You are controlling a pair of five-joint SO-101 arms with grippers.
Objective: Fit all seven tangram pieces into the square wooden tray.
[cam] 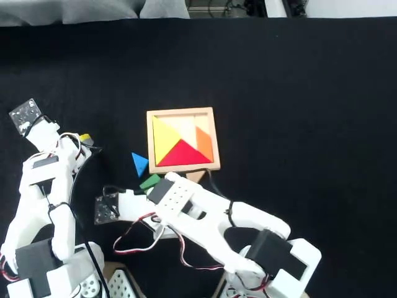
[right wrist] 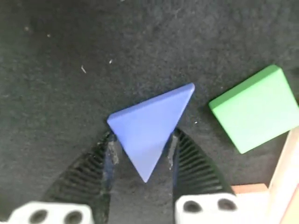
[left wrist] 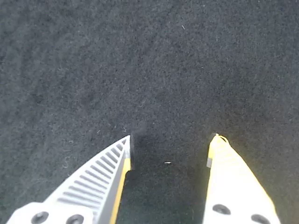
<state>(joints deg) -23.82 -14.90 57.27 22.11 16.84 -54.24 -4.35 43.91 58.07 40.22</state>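
Beside the tray [cam: 181,112], right gripper [right wrist: 140,137] pinches blue triangle [right wrist: 149,126]; left gripper [left wrist: 172,137] hangs spread. Best lifted level, then rotated to fit.

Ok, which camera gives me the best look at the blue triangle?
The right wrist view: the blue triangle lies large and whole on the black cloth, held between the fingers of the right gripper, with a green piece beside it. The high view hides it under the right arm.
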